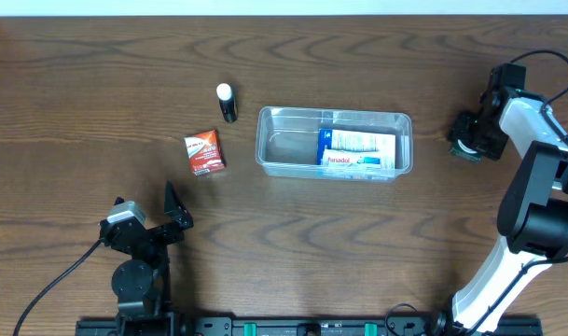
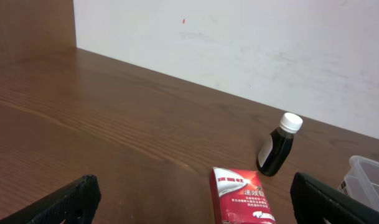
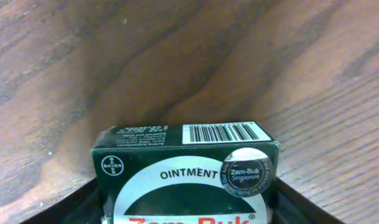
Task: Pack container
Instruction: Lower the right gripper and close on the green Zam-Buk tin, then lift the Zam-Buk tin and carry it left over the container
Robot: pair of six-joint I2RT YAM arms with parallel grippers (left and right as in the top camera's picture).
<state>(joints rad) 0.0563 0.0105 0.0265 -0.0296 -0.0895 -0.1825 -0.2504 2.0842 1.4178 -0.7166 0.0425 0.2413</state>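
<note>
Overhead, container (image 1: 282,147): clear plastic, rounded corners, box (image 1: 358,151) inside
Left gripper (image 1: 145,203): spread, empty
Right gripper (image 3: 186,202): flanks green carton (image 3: 183,163); grip unclear

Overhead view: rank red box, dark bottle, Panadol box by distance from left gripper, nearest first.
1. red box, just ahead and right of the left gripper.
2. dark bottle, farther back past it.
3. Panadol box, inside the container, toward the right.
</note>
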